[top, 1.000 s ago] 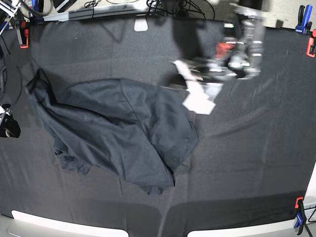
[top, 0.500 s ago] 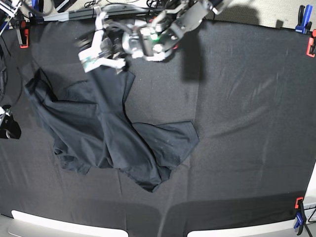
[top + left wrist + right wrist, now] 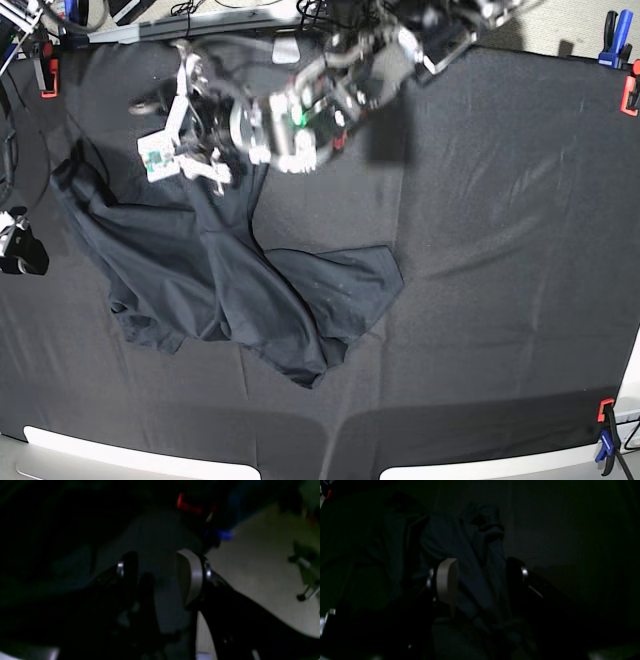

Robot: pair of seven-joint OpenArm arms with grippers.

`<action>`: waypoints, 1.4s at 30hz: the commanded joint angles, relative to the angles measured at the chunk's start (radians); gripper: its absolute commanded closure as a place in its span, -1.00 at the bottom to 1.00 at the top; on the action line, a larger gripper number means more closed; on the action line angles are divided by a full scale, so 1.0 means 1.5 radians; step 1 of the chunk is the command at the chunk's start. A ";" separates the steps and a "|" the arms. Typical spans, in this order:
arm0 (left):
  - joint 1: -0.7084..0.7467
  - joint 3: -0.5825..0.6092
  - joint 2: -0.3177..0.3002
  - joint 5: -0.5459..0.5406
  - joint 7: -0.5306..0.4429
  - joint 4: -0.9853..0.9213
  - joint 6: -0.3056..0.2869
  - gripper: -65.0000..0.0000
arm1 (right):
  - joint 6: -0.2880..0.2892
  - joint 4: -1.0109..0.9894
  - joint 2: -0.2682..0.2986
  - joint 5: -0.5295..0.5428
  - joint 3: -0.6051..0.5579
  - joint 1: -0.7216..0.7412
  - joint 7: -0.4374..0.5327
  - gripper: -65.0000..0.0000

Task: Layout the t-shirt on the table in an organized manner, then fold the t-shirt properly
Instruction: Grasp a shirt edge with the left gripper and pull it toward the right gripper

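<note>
Since prev frame left pincer (image 3: 183, 150) rose toward upper left, now released over t-shirt (image 3: 230, 290); right pincer (image 3: 480, 580) agape, waiting above desk (image 3: 500, 250).

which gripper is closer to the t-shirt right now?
Left. The left gripper hangs open over the t-shirt at its far edge. The right gripper, also open, hangs above the table, off the shirt's left side.

We see both wrist views dim and murky; the base view is evenly lit, with the left arm (image 3: 300, 110) motion-blurred.
</note>
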 commanded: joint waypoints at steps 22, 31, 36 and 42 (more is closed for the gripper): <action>-0.023 -0.453 -0.201 0.079 -0.155 0.012 0.101 0.23 | 0.022 0.084 0.019 -0.063 -0.205 0.011 0.137 0.07; 0.050 -0.525 -0.265 0.104 -0.193 0.012 0.130 0.23 | -0.001 0.109 -0.057 -0.202 -0.401 0.121 0.176 0.07; 0.101 -0.581 -0.272 0.103 -0.194 0.012 0.129 0.23 | -0.080 0.105 -0.158 -0.350 -0.489 0.204 0.201 0.07; 0.156 -0.627 -0.272 0.102 -0.201 0.012 0.129 0.23 | -0.124 -0.013 -0.272 -0.459 -0.557 0.308 0.201 0.07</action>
